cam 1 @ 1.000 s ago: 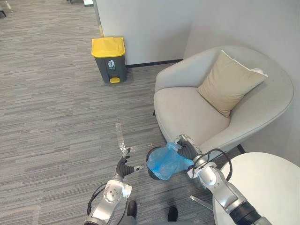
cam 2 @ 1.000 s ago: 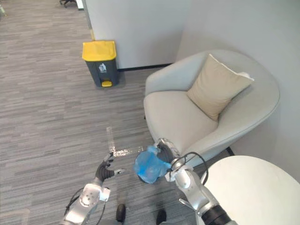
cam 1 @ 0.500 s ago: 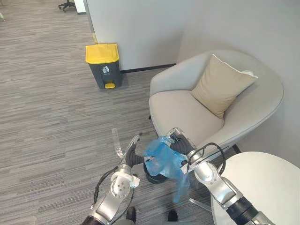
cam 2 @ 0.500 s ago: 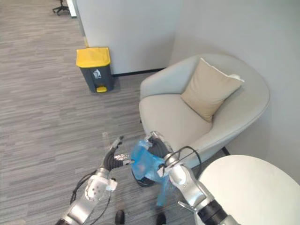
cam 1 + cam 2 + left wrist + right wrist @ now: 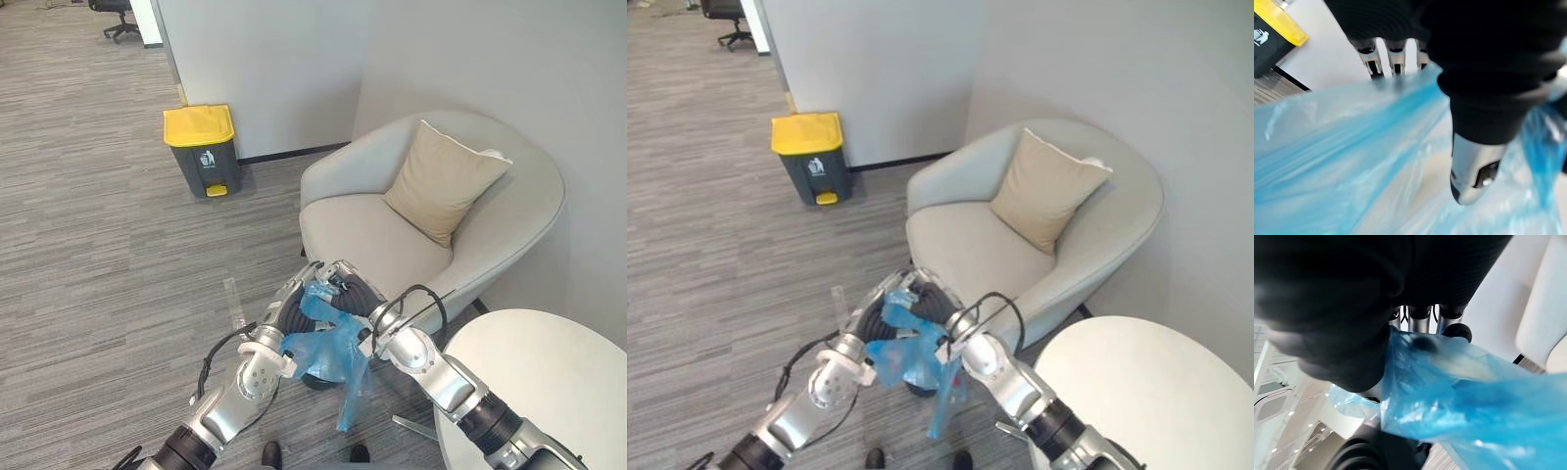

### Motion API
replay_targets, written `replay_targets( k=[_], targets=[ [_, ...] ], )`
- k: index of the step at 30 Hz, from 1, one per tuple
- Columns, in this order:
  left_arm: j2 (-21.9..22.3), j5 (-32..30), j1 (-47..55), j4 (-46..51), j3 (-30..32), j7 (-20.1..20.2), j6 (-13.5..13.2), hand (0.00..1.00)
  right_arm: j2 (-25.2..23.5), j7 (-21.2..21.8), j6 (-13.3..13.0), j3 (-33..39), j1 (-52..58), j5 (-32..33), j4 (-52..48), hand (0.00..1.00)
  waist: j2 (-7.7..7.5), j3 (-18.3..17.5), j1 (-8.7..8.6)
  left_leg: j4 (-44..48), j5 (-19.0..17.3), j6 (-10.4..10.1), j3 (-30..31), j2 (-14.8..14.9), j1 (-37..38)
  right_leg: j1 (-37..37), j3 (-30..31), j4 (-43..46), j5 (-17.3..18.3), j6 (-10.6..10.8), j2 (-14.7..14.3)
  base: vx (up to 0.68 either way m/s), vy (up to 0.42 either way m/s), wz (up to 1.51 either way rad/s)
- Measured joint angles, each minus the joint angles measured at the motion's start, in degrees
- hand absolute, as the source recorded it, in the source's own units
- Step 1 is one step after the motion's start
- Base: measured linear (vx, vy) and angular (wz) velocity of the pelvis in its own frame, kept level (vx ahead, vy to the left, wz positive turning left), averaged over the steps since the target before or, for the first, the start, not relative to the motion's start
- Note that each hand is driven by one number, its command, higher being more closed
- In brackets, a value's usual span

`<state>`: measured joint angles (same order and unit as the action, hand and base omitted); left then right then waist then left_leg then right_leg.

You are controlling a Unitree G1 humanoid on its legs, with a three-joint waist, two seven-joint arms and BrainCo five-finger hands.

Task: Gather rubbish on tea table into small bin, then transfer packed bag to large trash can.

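Far left, the yellow-lidded large trash can [image 5: 200, 147] stands against the wall, well apart. The left hand [image 5: 284, 317] touches the blue bag [image 5: 323, 354]; it is open, not gripping. The bag hangs between both hands, thin and crumpled, likely light and slippery (best held at the gathered neck). The right hand [image 5: 357, 294] curls fingers and thumb round its top, before the armchair [image 5: 392, 235].

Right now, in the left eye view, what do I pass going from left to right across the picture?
Yellow-lidded trash can → blue bag → beige cushion → white round table. The armchair is left out, since it spans across both the bag and the cushion.
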<state>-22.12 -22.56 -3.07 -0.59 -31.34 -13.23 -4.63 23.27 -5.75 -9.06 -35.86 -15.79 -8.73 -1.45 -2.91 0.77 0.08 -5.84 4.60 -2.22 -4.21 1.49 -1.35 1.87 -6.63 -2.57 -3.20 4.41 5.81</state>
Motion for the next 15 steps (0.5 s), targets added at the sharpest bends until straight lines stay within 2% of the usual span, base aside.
replay_targets(
  k=[7,15],
  targets=[
    [-0.27,-0.90,-0.62,-0.59,-0.09,0.10,-0.01,0.00,-0.47,0.20,0.01,-1.07,-2.70,2.49,-0.12,1.00,-0.28,-0.18,0.02,0.00,0.00,0.00,-0.09,0.02,-0.04,-0.06,0.12,-0.36,-0.15,-0.03,-0.11,0.00,0.000,0.00],
    [0.68,-0.86,-0.59,-8.16,-0.07,1.27,0.20,0.00,-2.31,0.65,-0.01,-1.38,-4.51,5.53,-5.19,1.00,-0.98,-0.65,-0.02,-0.01,-0.06,-0.09,-1.08,0.22,0.22,0.06,1.09,-0.64,-0.49,-0.38,-0.58,-0.01,-0.001,-0.06]
  ],
)
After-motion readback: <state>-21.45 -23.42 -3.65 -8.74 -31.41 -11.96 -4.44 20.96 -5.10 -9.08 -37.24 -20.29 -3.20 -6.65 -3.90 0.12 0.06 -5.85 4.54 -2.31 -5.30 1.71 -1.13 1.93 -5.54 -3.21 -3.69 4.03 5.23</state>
